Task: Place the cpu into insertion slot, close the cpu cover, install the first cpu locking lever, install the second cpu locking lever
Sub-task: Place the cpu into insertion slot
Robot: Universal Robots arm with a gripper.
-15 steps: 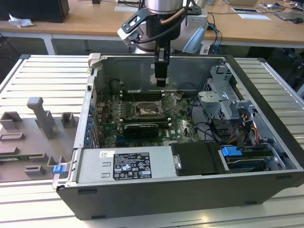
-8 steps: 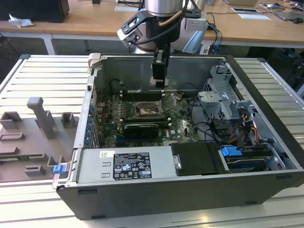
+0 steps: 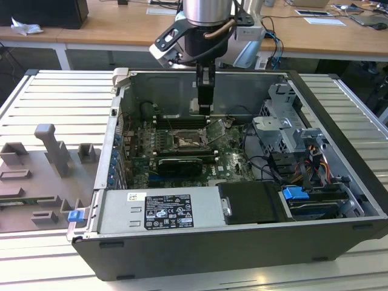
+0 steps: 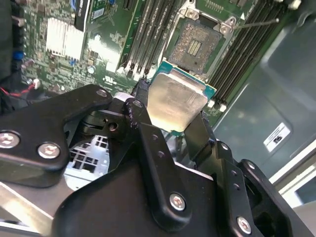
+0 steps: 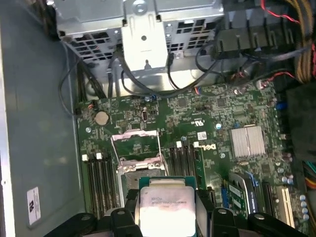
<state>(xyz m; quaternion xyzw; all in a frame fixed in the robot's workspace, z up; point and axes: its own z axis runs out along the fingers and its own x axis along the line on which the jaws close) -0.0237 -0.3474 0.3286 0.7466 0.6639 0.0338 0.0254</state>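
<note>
- Gripper: jaws closed on the cpu, pinching opposite edges; chip held in the air above the board.
- Cpu: judged light, stiff and thin, with a slick metal top and a fragile underside; edge hold suits.
- Insertion slot: beyond, bare, cpu cover open.

The cpu has a dull silver metal top with a soft glare and a green edge. The gripper is smooth matt black with bright metal screws. The slot is dark and finely grained inside a thin bare-metal rim. The cover is plain silver sheet metal. The board is glossy green, the heatsink ribbed pale metal, and the case wall matt grey sheet metal.
</note>
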